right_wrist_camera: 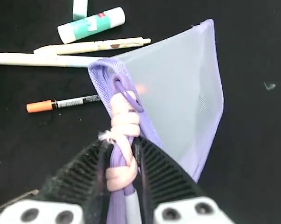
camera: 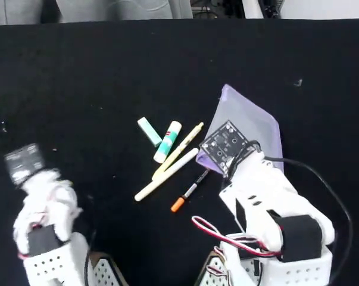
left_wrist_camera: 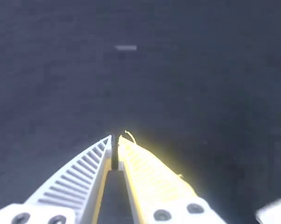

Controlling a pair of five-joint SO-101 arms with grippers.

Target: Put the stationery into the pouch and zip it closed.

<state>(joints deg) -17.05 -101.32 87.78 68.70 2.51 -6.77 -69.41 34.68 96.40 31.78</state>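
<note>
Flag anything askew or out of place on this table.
The purple pouch sits skewed, its zipper end bunched in the right gripper. The orange-capped pen runs up to that edge, perhaps under it. The glue stick and pale pens lie loose nearby.

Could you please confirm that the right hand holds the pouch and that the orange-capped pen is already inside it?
Not quite: the pen lies on the table beside the pouch, not inside it, as the right wrist view shows. The right hand does hold the pouch.
</note>
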